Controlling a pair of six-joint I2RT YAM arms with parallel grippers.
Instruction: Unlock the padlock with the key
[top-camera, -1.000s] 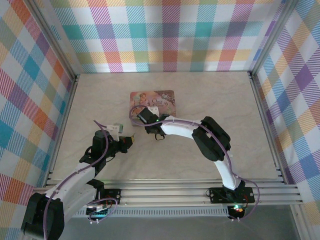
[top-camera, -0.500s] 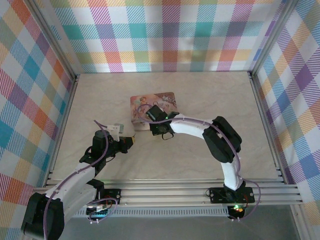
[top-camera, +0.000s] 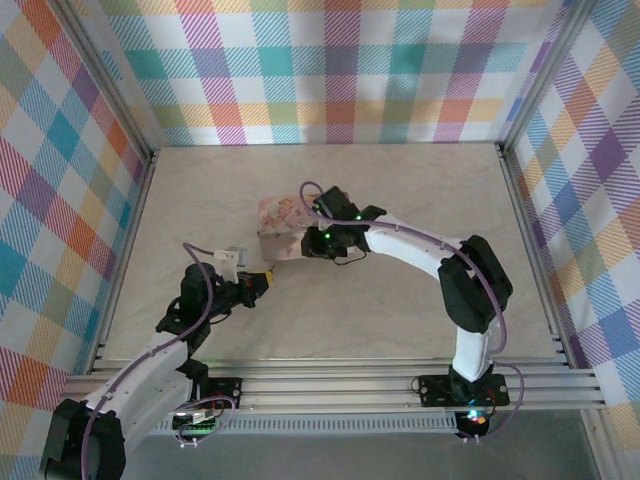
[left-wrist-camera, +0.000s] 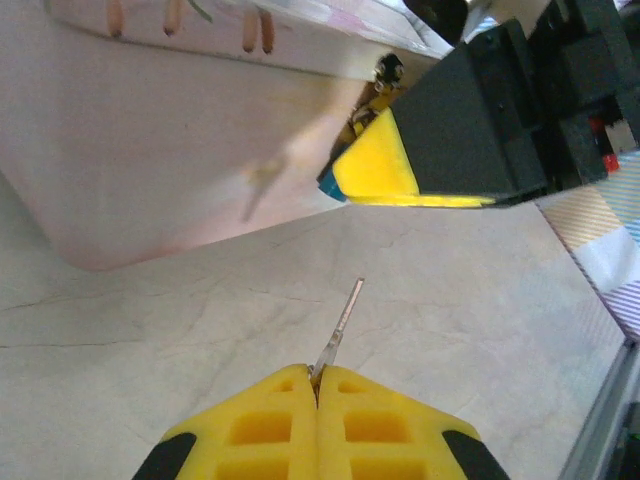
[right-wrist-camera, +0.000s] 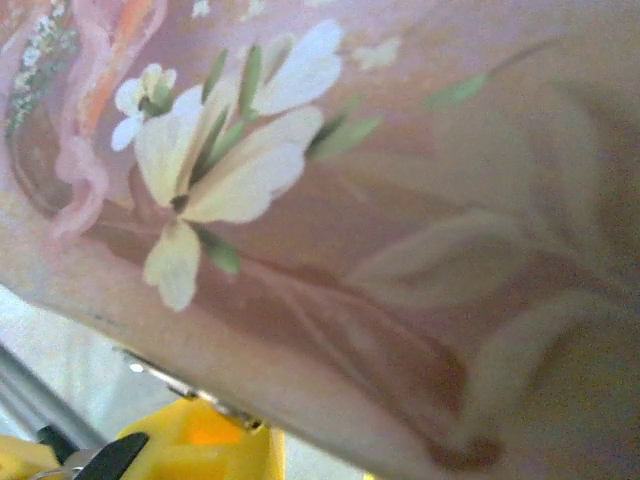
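My left gripper (left-wrist-camera: 317, 375) is shut on the thin metal key (left-wrist-camera: 342, 318), whose blade points up at the pink tin box (left-wrist-camera: 150, 150). From above, this gripper (top-camera: 262, 282) sits just below and left of the box (top-camera: 278, 215). My right gripper (top-camera: 305, 243) is shut on the padlock at the box's near right edge and holds the box tipped up. Its yellow finger (left-wrist-camera: 375, 165) lies against that edge, and the same finger (right-wrist-camera: 200, 445) shows under the flowered lid (right-wrist-camera: 330, 200). A small brassy piece (left-wrist-camera: 372, 100) above the finger looks like the padlock, mostly hidden.
Beige marbled tabletop (top-camera: 400, 300) lies around the box. Checked walls stand on three sides, and an aluminium rail (top-camera: 350, 385) runs along the near edge. The right arm (top-camera: 470, 290) arches over the table's right half.
The right gripper has tipped the tin box up from lying flat and drawn it slightly left, its arm swinging out to the right. The left gripper with the key has barely moved.
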